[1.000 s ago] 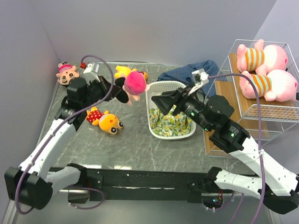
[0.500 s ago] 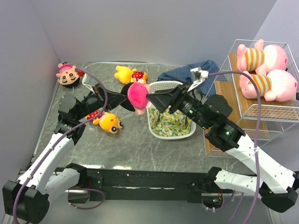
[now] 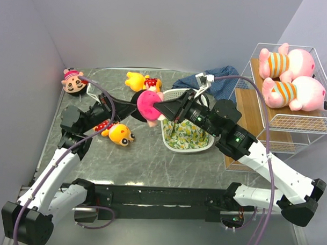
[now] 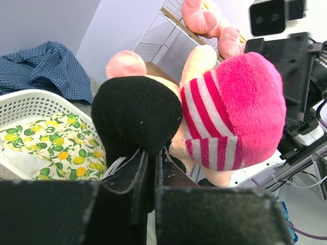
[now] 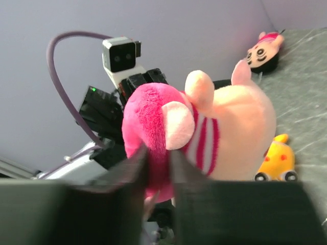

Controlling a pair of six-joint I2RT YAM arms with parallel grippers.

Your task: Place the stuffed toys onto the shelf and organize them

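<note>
A pink-clad doll (image 3: 148, 105) with a black head hangs in the air between both arms, left of the basket. My left gripper (image 3: 136, 106) is shut on its black head (image 4: 135, 115); in the left wrist view the jaws (image 4: 152, 153) pinch black plush. From the right, my right gripper (image 3: 159, 108) is shut on the doll's pink part (image 5: 153, 122). Two pink pigs (image 3: 289, 61) (image 3: 293, 93) in striped shirts lie on the top tier of the shelf (image 3: 249, 106). On the table are a yellow bear (image 3: 120, 133), another yellow toy (image 3: 139, 80) and a small doll (image 3: 73, 80).
A white slotted basket (image 3: 167, 134) holding lemon-print cloth (image 3: 184, 135) sits under my right arm. Blue fabric (image 3: 213, 80) lies behind it, next to the shelf. Walls close the table at the back and on both sides.
The left arm raised the doll a little and turned it beside the basket. The right arm reached left to meet it, and its jaws went from wide open to closed on the doll's pink part.
</note>
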